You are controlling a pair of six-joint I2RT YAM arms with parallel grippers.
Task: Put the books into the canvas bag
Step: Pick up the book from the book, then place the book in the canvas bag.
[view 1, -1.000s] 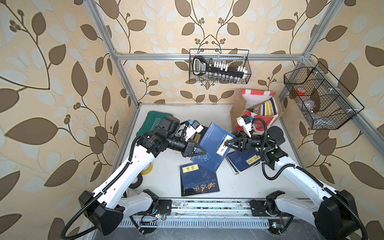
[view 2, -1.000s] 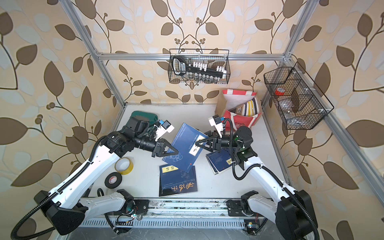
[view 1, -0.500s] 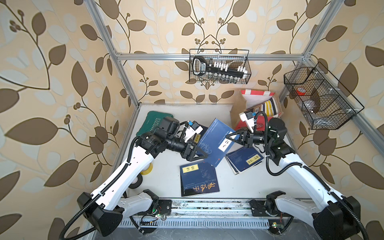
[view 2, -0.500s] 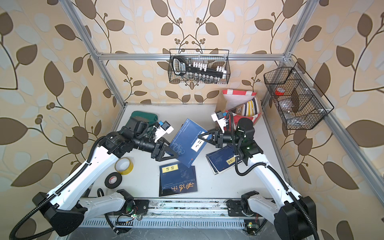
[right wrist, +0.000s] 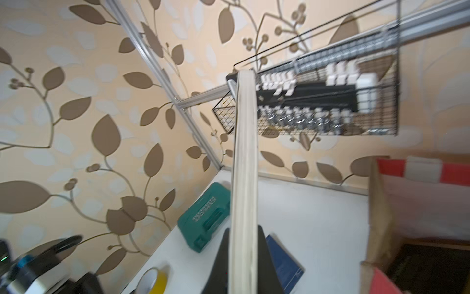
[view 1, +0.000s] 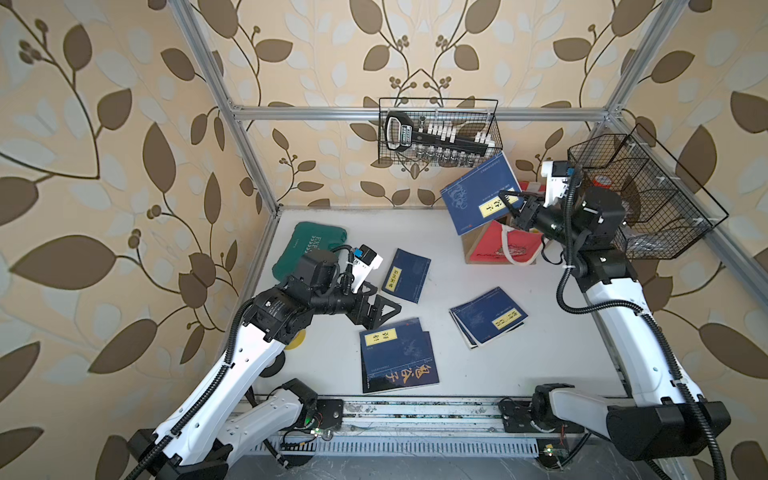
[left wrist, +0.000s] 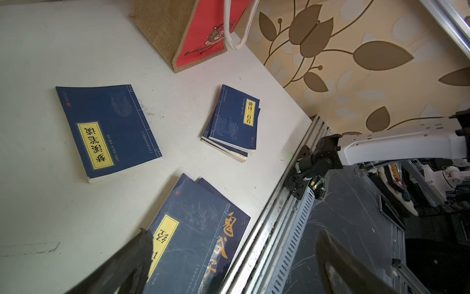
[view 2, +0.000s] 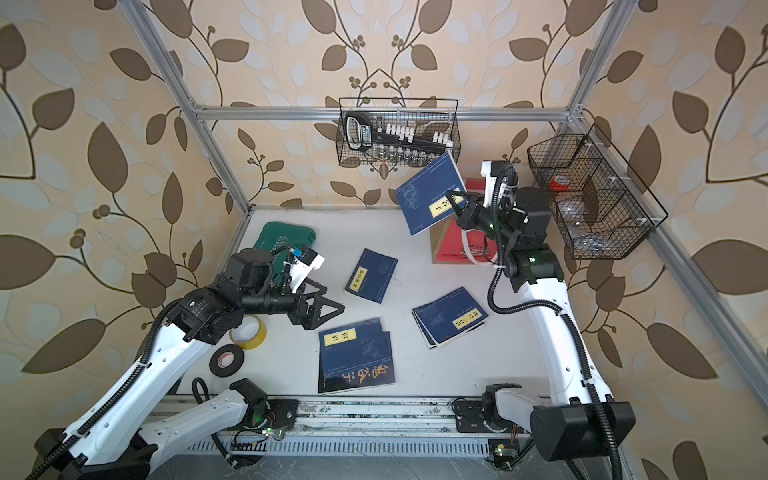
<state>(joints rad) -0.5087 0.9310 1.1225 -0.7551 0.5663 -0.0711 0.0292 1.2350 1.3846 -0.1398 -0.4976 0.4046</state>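
The right tool [view 1: 510,200] is clamped on the edge of a navy book [view 1: 478,191] by its yellow title label, and it holds the book in the air, tilted. In the right wrist view the book's pale page edge [right wrist: 244,152] runs straight out from between the two dark fingers [right wrist: 267,264]. Reading a top view as a clock with the back wall at twelve, the book reaches out from this tool toward ten o'clock. The canvas bag [view 1: 494,249] stands just below at about six o'clock, in the table's [view 1: 478,374] one o'clock corner, with its red panel facing front. The left tool [view 1: 382,309] hovers high over the table at mid-left, its jaws spread wide and holding nothing. A front stack of books [view 1: 397,357] lies just beside it at five o'clock, a single navy book [view 1: 406,275] lies near at one o'clock, and a small fanned stack [view 1: 488,316] lies well apart at three o'clock. A green tool case [view 1: 307,245] sits at ten o'clock from the left tool.
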